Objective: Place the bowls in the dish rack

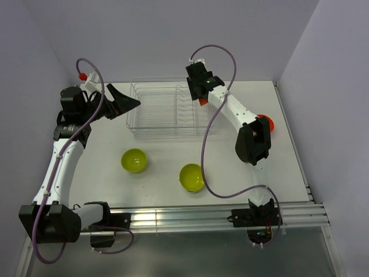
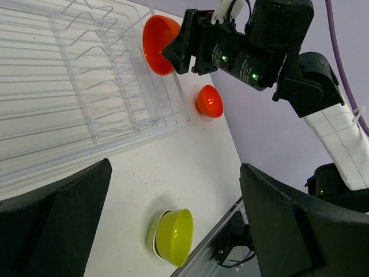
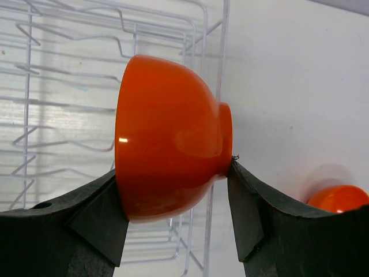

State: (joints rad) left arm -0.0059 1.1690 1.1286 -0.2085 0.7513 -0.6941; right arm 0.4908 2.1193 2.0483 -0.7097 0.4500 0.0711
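Observation:
The wire dish rack stands at the back middle of the table and holds no bowls. My right gripper is shut on an orange bowl, held on its side over the rack's right edge. The held bowl also shows in the left wrist view. A second orange bowl lies on the table to the right. Two lime-green bowls sit in front of the rack. My left gripper is open and empty at the rack's left end.
The green bowl near the front rail seems to be nested in a paler one. The metal rail runs along the table's near edge. Walls close in the back and both sides.

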